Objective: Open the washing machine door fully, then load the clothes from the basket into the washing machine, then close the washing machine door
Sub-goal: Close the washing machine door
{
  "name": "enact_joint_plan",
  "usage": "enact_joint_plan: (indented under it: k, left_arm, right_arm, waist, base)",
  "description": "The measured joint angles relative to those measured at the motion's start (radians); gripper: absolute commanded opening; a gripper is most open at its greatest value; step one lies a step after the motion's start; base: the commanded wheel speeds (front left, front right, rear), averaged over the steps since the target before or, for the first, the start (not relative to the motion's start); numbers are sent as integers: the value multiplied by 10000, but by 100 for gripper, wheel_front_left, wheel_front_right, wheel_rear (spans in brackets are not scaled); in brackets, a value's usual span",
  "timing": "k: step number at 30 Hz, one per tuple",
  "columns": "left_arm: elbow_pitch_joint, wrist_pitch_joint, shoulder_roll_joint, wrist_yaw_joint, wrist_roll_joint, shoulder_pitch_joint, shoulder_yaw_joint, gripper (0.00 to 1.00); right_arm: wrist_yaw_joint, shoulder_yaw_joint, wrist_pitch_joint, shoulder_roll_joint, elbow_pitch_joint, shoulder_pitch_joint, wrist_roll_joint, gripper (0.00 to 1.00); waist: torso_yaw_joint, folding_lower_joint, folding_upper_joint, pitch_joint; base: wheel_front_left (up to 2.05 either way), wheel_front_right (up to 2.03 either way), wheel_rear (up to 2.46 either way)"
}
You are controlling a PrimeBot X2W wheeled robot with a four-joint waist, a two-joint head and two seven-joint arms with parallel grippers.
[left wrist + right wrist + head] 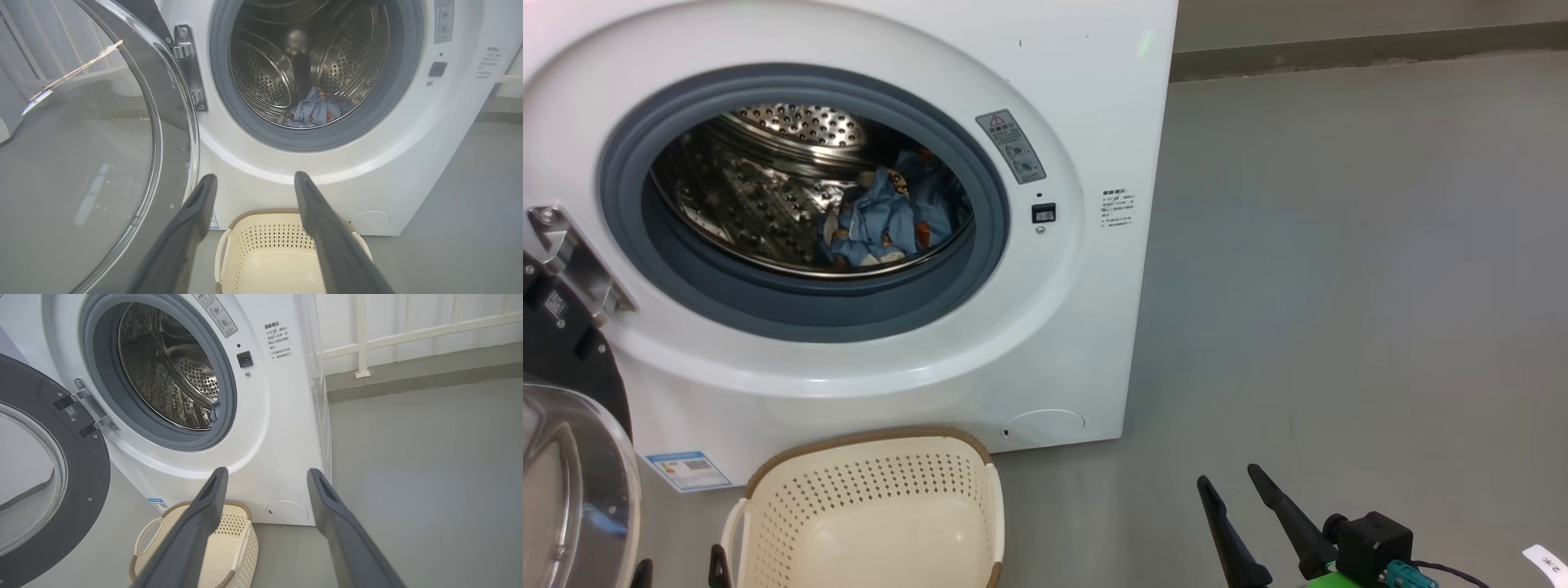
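The washing machine [1054, 327] stands far left on the grey floor [1339, 286], and the washing machine door [572, 457] is swung wide open to its left. The basket [874, 482] sits just in front of it. The clothes [882, 220] lie bunched low in the drum [752, 188]. The left gripper [255, 175] at near left and the right gripper [1227, 476] at near right both have jaws spread, holding nothing.

The washing machine [286, 428] front carries a block of small Chinese print [278, 339] headed 温馨提示. Its grey warning sticker [1011, 146], with a red triangle, and its blue label [689, 469] are too small to read.
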Motion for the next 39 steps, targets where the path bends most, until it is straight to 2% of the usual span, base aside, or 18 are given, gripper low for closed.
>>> enact_joint_plan:
  k: [39]
  left_arm:
    - [272,-2,-307,-194,380,-26,297,100]
  right_arm:
    - [0,-161,0,4,4,-5,-251,100]
  waist:
    - [73,0,0,151]
  base:
    - [0,0,0]
